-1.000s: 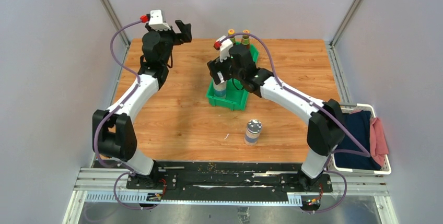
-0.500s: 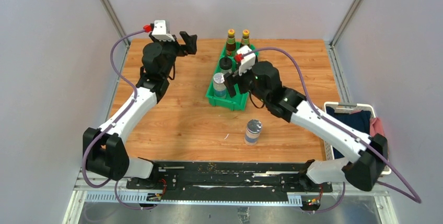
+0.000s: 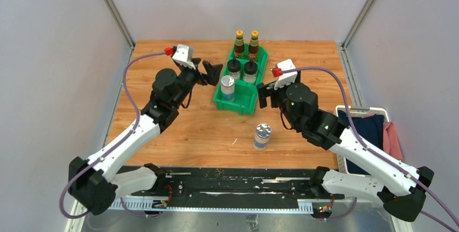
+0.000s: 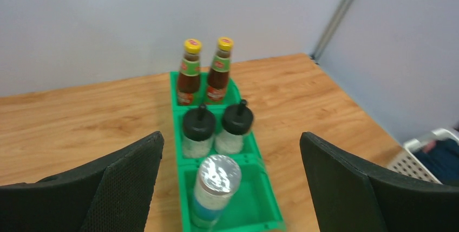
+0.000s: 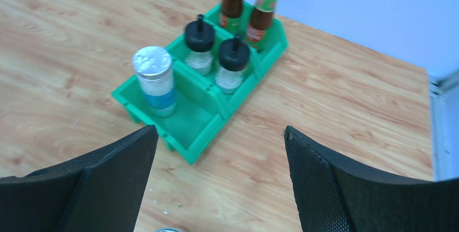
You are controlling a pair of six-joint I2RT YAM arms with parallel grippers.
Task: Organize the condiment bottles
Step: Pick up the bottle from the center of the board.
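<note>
The green bin (image 3: 242,104) holds two brown yellow-capped bottles (image 3: 238,43) at its far end and two black-capped shakers (image 3: 234,68) in the middle. A silver-lidded blue-labelled jar (image 3: 228,87) stands in its near compartment. A second such jar (image 3: 262,136) stands alone on the table nearer the arms. My left gripper (image 3: 212,73) hangs open just left of the bin, facing it, with nothing between the fingers (image 4: 130,172). My right gripper (image 3: 263,95) hangs open and empty right of the bin. In the right wrist view, the bin jar (image 5: 154,80) lies ahead.
A white basket (image 3: 399,173) with dark and pink cloths sits beyond the table's right edge. Grey walls and metal posts close in the back and sides. The right forearm stretches over the table's right front part, close to the loose jar.
The right gripper has moved up from the jar in the bin's near compartment and drawn back to the right. The left gripper has swung from the back left to beside the bin.
</note>
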